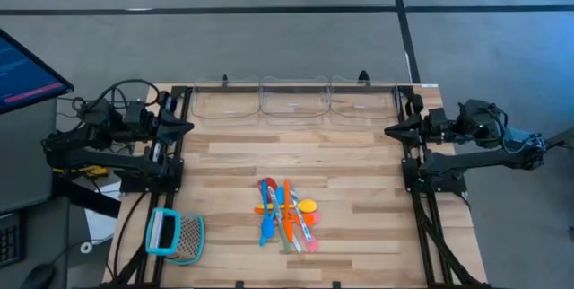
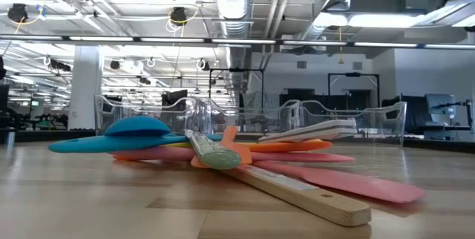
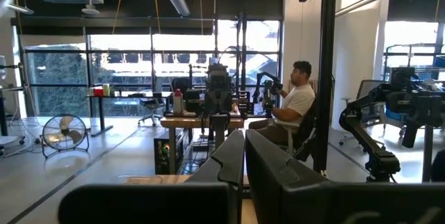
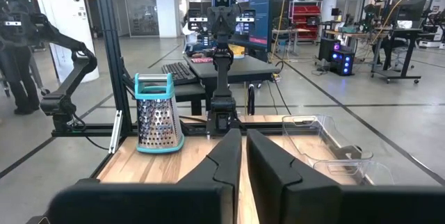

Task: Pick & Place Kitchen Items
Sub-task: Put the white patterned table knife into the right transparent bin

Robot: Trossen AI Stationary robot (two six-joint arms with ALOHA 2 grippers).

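Observation:
The kitchen items [image 1: 285, 213] lie in a crossed pile on the wooden table, near its front middle: a blue spatula [image 1: 267, 222], orange pieces, a yellow spoon head [image 1: 308, 205], a red-headed spatula [image 1: 269, 188] and a pink one. The low view shows the same pile [image 2: 223, 154] up close, with a wooden handle [image 2: 297, 187] pointing toward the camera. My left gripper [image 1: 190, 126] hovers shut at the table's left edge, and my right gripper [image 1: 387, 130] hovers shut at the right edge. Both are far from the pile, pointing inward, with nothing between their fingers [image 3: 244, 135] [image 4: 244, 132].
Three clear plastic bins [image 1: 291, 100] stand in a row along the far edge. A teal-framed metal grater [image 1: 173, 235] stands at the near left corner. A monitor [image 1: 22, 69] sits off the table's left side. A person [image 3: 292, 106] sits in the room beyond.

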